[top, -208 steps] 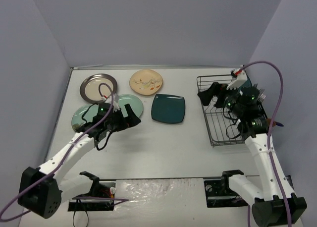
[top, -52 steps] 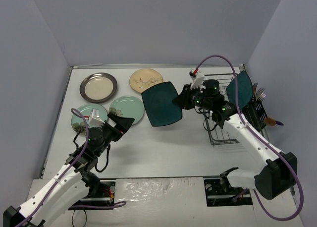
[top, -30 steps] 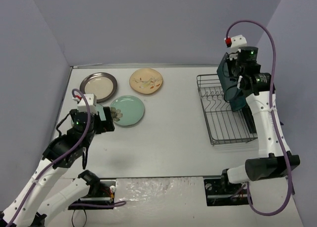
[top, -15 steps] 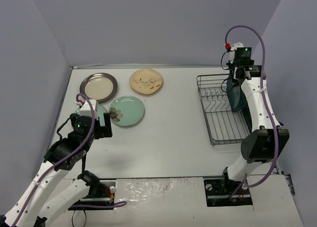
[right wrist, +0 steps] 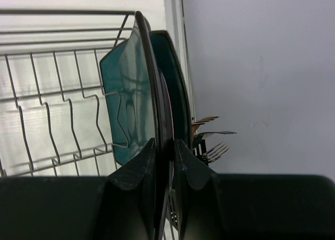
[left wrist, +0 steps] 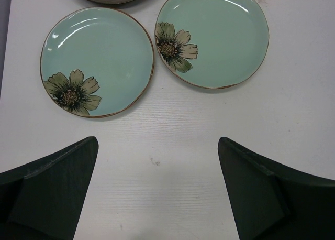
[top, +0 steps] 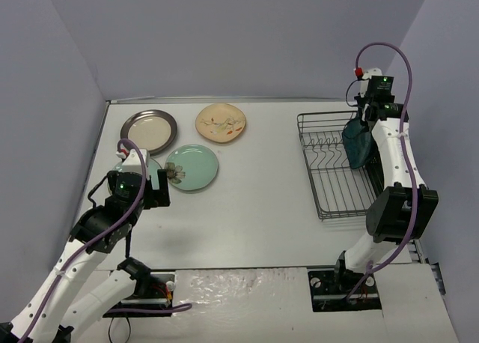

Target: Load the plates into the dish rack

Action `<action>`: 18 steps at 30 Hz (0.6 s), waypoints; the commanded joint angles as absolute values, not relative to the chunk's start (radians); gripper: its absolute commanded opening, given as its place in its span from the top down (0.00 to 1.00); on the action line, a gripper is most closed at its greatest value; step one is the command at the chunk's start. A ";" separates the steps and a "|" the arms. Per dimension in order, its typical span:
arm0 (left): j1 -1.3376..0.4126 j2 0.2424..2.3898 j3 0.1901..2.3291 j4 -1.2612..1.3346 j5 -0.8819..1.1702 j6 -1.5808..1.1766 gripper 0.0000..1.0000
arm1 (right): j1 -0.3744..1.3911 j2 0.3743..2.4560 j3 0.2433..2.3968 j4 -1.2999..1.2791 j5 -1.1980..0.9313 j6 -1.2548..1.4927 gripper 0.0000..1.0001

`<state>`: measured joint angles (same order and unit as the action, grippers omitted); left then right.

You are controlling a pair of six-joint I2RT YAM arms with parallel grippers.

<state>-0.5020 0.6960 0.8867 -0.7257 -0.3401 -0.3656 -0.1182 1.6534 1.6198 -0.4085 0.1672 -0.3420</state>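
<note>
Two dark teal plates point(top: 355, 147) stand on edge at the far right of the dish rack point(top: 329, 189), upright so the tines can hold them and leave slots free. The right gripper point(right wrist: 164, 145) pinches the top rim of the held teal plate point(right wrist: 131, 104), fingers pressed onto both faces. The other teal plate point(right wrist: 177, 77) stands just behind it, beside the forks point(right wrist: 212, 145). That arm reaches high, wrist pointing down over the rack; whether the held plate is fully seated I cannot tell. The left gripper point(left wrist: 157, 143) hovers spread wide above the table point(left wrist: 172, 187), near the left mint plate point(left wrist: 97, 62) and the right mint plate point(left wrist: 212, 38), likely lining up the next pick. The cream floral plate point(top: 221, 123) and the grey-rimmed plate point(top: 149, 131) lie flat at the back of the table.
</note>
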 commanded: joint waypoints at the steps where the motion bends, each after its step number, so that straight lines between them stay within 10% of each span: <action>1: -0.492 0.694 0.906 -0.710 -0.354 -0.342 0.03 | -0.117 1.608 1.612 -0.230 0.160 -0.341 1.00; 18: -0.479 0.692 0.904 -0.710 -0.353 -0.345 0.03 | -0.114 1.439 1.561 -0.129 0.146 -0.361 1.00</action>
